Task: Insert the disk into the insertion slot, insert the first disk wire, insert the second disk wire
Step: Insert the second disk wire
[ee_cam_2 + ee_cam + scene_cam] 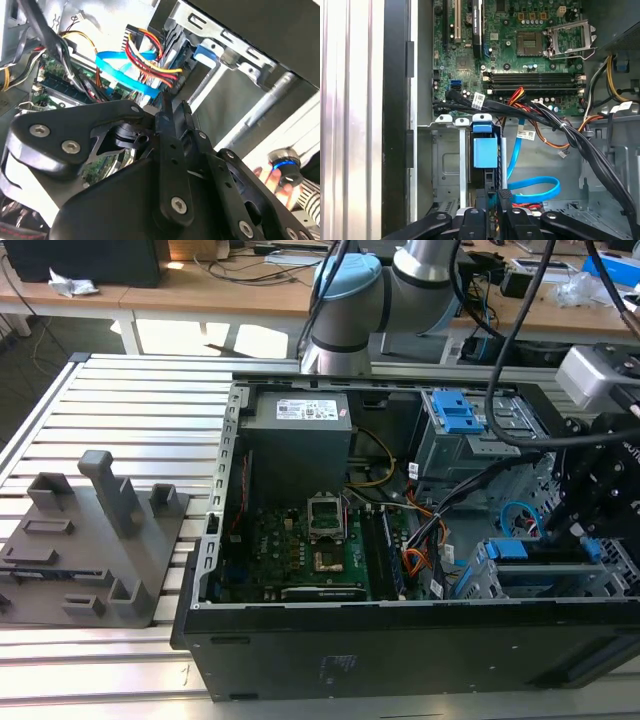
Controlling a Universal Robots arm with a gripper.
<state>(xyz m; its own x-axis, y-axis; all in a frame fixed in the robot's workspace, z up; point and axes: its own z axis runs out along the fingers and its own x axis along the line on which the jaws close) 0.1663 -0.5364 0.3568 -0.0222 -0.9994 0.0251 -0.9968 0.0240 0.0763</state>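
Exterior view: open computer case [300, 640] in centre, disk [540, 575] seated in insertion slot [480, 575] at lower right, under black gripper [585, 530]. First wrist view: second disk wire [532, 187] curving at lower centre. Second wrist view: same wire at upper centre. Claw partly open.

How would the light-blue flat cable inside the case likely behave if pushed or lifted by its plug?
The blue cable probably flops: it already lies in a loose loop. Being a thin, flat ribbon, it looks light and likely bends easily flatwise. It may snag, since black wires cross nearby.
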